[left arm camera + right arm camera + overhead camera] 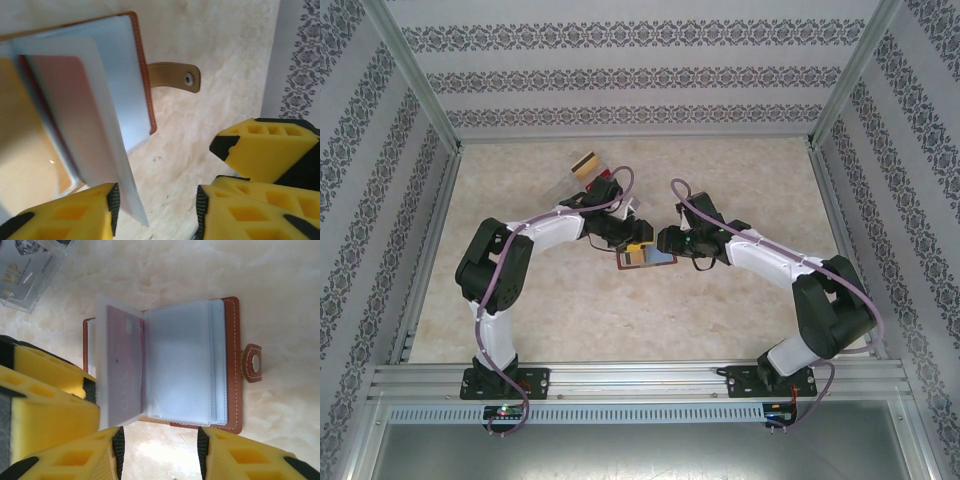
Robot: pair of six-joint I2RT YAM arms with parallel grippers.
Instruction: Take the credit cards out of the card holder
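The brown card holder [646, 259] lies open on the table between both grippers, its snap strap [252, 362] pointing away from the spine. Pale plastic sleeves [182, 367] lie flat on the cover. One sleeve stands up with a pink card [122, 372] inside it, the same pink card [70, 110] seen close in the left wrist view. My left gripper [157, 206] is open; the raised sleeve's edge rests against one of its pads, with nothing pinched. My right gripper [160, 450] is open just off the holder's near edge, holding nothing.
A gold and brown card [585, 164] and a clear VIP card [25, 270] lie on the table behind the left arm. The left gripper's yellow fingers [47, 395] crowd the holder's spine side. Patterned walls enclose the marble tabletop [740, 190].
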